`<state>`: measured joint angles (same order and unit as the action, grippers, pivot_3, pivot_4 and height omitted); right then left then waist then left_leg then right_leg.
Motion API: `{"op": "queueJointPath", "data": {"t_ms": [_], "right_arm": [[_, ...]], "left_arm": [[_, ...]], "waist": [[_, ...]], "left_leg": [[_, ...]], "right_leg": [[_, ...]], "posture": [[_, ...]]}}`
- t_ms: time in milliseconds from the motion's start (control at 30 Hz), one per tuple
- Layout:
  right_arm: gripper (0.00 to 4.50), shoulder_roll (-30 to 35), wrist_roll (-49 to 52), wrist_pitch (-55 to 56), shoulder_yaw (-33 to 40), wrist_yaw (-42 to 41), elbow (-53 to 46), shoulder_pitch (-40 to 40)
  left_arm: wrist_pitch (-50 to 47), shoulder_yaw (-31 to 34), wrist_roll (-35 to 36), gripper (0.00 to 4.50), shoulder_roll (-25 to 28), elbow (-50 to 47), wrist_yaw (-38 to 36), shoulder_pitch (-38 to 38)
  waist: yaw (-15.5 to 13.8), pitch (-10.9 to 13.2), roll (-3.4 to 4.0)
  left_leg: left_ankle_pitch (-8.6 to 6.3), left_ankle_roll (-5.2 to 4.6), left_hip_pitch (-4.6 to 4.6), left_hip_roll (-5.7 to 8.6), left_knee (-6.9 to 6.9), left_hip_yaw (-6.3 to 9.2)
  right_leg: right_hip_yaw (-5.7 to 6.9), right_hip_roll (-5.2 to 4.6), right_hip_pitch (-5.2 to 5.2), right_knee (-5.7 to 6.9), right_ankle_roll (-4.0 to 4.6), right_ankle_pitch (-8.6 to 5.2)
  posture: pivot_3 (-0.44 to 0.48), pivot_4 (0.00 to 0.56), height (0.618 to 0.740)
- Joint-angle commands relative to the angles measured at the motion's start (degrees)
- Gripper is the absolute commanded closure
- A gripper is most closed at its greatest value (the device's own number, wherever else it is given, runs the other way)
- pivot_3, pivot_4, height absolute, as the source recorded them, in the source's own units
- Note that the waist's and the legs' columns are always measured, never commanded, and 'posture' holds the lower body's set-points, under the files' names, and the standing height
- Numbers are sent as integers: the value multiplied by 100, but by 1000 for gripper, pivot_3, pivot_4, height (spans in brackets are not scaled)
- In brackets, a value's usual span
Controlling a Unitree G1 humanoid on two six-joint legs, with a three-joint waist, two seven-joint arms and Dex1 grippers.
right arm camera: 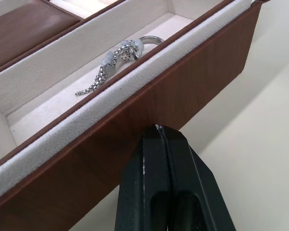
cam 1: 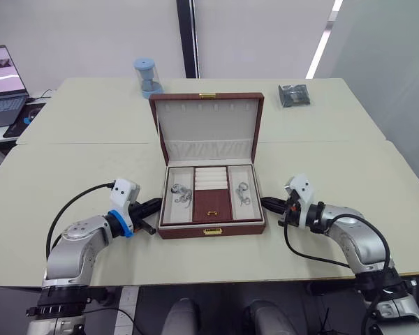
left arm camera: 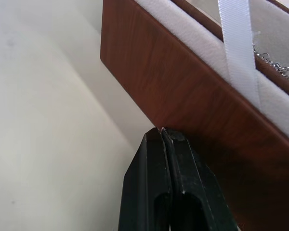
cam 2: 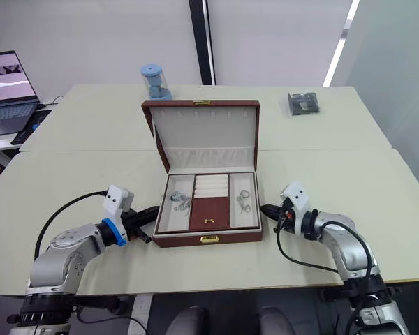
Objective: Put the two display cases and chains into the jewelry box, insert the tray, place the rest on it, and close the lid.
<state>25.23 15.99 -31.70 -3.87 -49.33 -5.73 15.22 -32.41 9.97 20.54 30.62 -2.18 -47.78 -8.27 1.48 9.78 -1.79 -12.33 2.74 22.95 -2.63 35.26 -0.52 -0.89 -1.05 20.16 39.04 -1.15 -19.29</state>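
A: Where is the large reddish-brown rectangular jewelry box (cam 1: 211, 228)?

B: At the middle of the pale surface (cam 1: 70, 150), its hinged cream-lined lid (cam 1: 207, 129) standing upright at the far side. The shallow brown tray (cam 1: 211, 197) already sits inside, with thin silver chains (cam 1: 181, 195) in its left and right compartments.

A: Why do the arms flank it?

B: I judge they brace or square the box before the lid comes down. The left tool (cam 1: 152, 206) has its black fingers pressed together, empty, tips at the box's left wall. The right tool (cam 1: 268, 204) is likewise closed on nothing, tips against the right wall.

A: Anything left out?

B: A small dark square case with a clear top (cam 1: 294, 95) lies far right, well apart.
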Motion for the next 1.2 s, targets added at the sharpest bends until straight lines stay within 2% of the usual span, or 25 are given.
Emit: {"op": "queueJointPath", "data": {"t_ms": [33, 300, 1067, 1200], "right_arm": [[4500, -261, 434, -209, -714, -419, -618, -213], [4500, -275, 488, -416, -698, -388, -989, -535], [4500, -253, 373, -177, -341, -278, -625, -310], [4500, -201, 343, -112, -230, -263, -546, -274]], "left_arm": [[-298, -742, 483, 4470, -323, -750, -367, 118], [-565, -652, 439, 4470, -219, -1005, -362, 243], [-368, -397, 300, 4470, -256, -863, -169, 254], [-188, -160, 166, 4470, -201, -700, 3, 204]], "waist": [[-1, -5, 1], [6, -31, 2], [14, -38, 3], [16, -37, 3]], "left_leg": [[0, 0, -1, 0, 0, 1], [0, 0, -5, -2, -1, 2], [0, 0, -7, -1, 0, 2], [0, 0, -7, -1, 0, 2]], "right_leg": [[0, 0, -1, -1, 0, 0], [0, 2, -4, 0, 0, -1], [-1, 3, -4, 2, 0, 0], [0, 3, -3, 3, 0, 0]], "posture": [[0, 150, 740], [0, 150, 740], [0, 150, 740], [0, 150, 740]]}}
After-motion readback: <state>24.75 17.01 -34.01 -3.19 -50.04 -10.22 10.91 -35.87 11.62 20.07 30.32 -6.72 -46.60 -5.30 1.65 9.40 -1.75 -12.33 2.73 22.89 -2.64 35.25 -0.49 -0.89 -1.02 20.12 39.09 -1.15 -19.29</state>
